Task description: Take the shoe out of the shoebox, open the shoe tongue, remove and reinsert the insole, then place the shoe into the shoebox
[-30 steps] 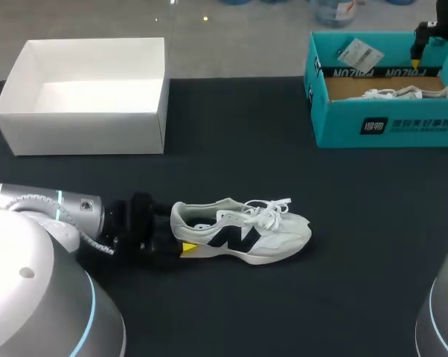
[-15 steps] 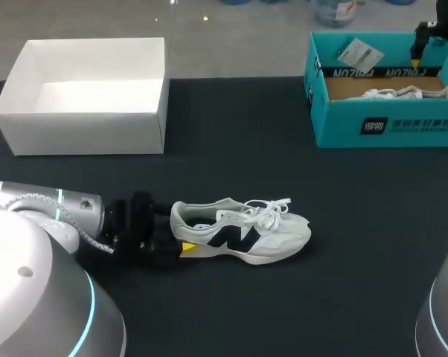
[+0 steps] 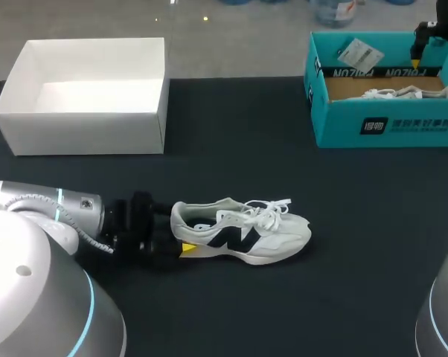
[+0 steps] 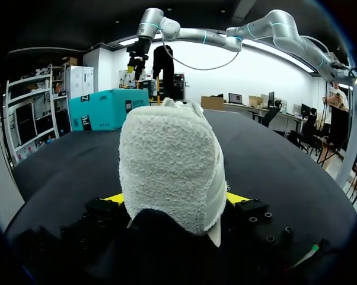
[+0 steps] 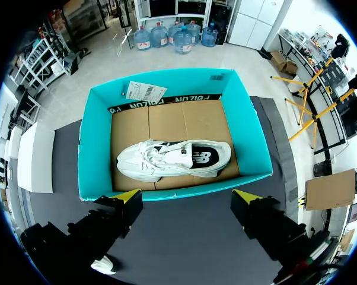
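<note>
Shoe on the desk (image 3: 343, 223), its heel gripped by the left hand (image 4: 177, 199)

A white box (image 3: 82, 134) stands far ahead of that hand. The teal shoebox (image 5: 95, 148) lies under the right hand (image 5: 189, 196), whose fingers are wide apart and hold nothing. A second shoe (image 5: 174, 159) lies inside it. The shoe (image 3: 242, 230) stands on its sole, toe pointing away from the left hand.

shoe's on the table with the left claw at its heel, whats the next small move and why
Probably bring the right claw from above the teal cardboard shoebox toward the white sneaker with the black side mark on the black table. The left claw clamps its heel from both sides, while the right claw hangs open far off, and the tongue needs opening next.
</note>
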`<state>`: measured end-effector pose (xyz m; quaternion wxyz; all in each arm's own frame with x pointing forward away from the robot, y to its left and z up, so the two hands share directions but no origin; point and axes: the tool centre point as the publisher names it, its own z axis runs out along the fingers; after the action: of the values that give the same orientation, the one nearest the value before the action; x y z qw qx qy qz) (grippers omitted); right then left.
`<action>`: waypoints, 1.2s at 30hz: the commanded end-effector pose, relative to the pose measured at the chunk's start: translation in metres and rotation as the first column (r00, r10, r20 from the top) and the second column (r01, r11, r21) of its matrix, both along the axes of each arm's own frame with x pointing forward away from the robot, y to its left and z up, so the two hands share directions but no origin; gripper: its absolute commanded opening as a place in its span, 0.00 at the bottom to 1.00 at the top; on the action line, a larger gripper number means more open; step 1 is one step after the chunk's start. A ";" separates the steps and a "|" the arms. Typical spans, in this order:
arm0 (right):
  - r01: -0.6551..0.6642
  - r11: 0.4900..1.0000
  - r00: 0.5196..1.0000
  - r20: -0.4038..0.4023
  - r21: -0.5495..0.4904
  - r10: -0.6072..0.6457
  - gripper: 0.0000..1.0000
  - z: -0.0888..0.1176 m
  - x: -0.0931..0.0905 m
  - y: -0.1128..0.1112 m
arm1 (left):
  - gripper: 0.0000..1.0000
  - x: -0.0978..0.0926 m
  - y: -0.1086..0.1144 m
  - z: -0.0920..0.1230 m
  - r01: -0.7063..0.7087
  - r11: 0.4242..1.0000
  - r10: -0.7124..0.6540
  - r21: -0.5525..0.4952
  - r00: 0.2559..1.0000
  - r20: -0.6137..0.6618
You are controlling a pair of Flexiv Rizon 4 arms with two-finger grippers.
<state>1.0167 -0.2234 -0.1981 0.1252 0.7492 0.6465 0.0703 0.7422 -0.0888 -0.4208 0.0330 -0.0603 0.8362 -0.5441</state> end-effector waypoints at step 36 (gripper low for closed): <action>0.000 1.000 1.000 0.001 0.000 0.000 1.00 0.000 0.000 0.000 | 1.00 -0.005 0.055 0.024 0.008 0.992 -0.009 0.124 1.000 0.014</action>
<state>1.0167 -0.2234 -0.1981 0.1252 0.7493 0.6465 0.0703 0.7412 -0.0373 -0.4010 0.0393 -0.0501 0.8675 -0.4933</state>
